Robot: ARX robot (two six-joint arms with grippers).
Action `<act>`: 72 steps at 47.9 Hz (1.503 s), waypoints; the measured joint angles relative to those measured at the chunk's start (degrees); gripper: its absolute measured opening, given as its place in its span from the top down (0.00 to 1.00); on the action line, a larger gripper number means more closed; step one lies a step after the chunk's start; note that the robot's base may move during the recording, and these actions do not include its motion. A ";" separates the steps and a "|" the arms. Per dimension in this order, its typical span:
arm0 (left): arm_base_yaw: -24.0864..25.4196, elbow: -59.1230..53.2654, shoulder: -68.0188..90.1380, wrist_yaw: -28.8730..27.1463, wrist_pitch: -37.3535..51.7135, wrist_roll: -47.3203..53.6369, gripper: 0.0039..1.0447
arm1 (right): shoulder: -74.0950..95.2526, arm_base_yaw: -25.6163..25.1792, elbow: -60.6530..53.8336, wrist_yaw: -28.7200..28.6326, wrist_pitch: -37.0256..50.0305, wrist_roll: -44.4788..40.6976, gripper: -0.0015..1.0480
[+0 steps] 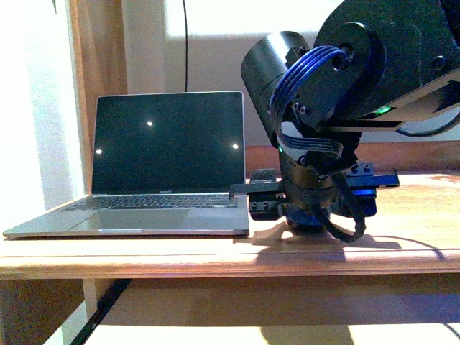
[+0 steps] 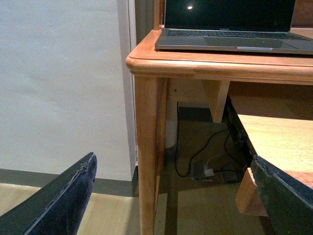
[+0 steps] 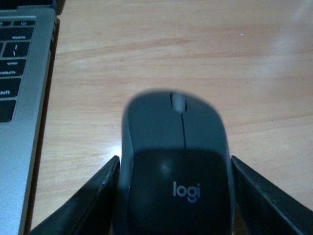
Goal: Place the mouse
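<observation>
There is one mouse (image 3: 176,132), dark grey, just beside the one open laptop (image 1: 169,144), at its 3 o'clock. It is on or just above the wooden bench (image 1: 215,255); which of these, I cannot tell. The right claw (image 3: 174,164) pinches it, with its two fingers (image 3: 93,196) against the two flanks. The left claw (image 2: 172,161) is spread wide and holds nothing, low down near one bench leg (image 2: 146,156).

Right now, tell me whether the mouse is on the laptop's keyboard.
No, the mouse is over bare wooden desk beside the laptop.
</observation>
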 joint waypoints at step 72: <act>0.00 0.00 0.00 0.00 0.00 0.00 0.07 | -38.12 -71.08 -60.30 -113.44 2.99 -52.87 0.07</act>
